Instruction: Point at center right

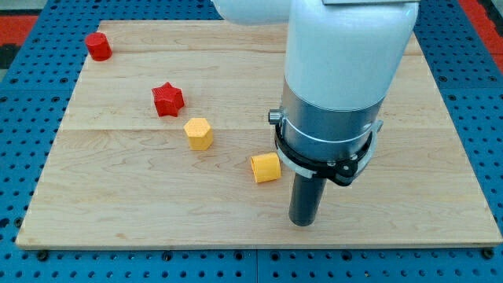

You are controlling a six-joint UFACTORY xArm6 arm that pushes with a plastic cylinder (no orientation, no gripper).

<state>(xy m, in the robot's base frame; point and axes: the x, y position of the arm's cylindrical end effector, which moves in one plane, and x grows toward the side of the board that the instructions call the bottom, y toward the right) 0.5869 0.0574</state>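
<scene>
A pale wooden board [440, 126] lies on a blue perforated table [16, 118]. My tip [303, 223] rests on the board right of centre, toward the view's bottom, holding nothing and touching no block. The yellow cube [266, 167] sits just beside it to the view's left. Farther left are the yellow hexagonal block [199, 133], the red star block [167, 99], and the red block [98, 46] near the top-left corner.

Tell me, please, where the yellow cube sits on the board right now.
The yellow cube lies low of the board's centre in the camera view, just to the view's left of my tip, with the yellow hexagonal block up-left.
</scene>
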